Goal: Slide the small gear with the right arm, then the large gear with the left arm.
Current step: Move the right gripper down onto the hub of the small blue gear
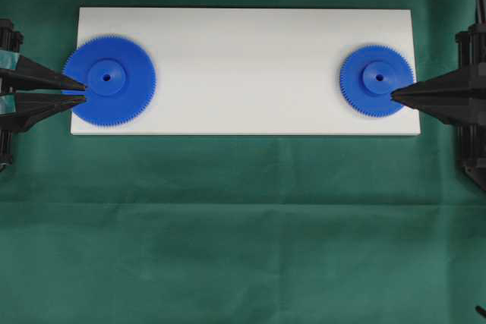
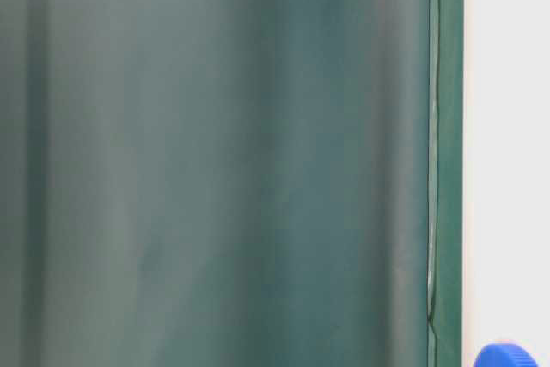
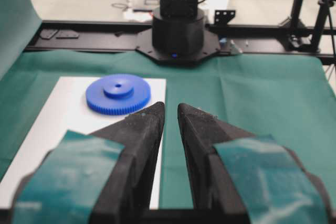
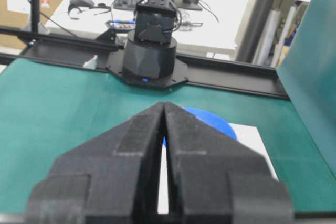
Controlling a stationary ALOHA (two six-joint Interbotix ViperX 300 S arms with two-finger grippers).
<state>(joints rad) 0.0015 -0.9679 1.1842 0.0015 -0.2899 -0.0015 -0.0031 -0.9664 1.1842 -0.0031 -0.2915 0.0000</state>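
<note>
Blue plastic marks both ends of a white board lying on a table draped in green cloth. The large gear sits flat at the board's left end, its teeth slightly overhanging that edge, while the small gear lies flat at the right end, well apart from it. The left arm's gripper, its jaws bearing teal marks, reaches in from the left of the board with its tips a narrow gap apart, poised over the large gear's outer edge and holding nothing. The right arm's gripper comes in from the board's right side, jaws pressed together to a single point at the small gear's rim, beside the hub; whether it touches the gear cannot be told. From the left wrist camera, the small gear appears on the board's far end, beyond the slightly parted tips.
</note>
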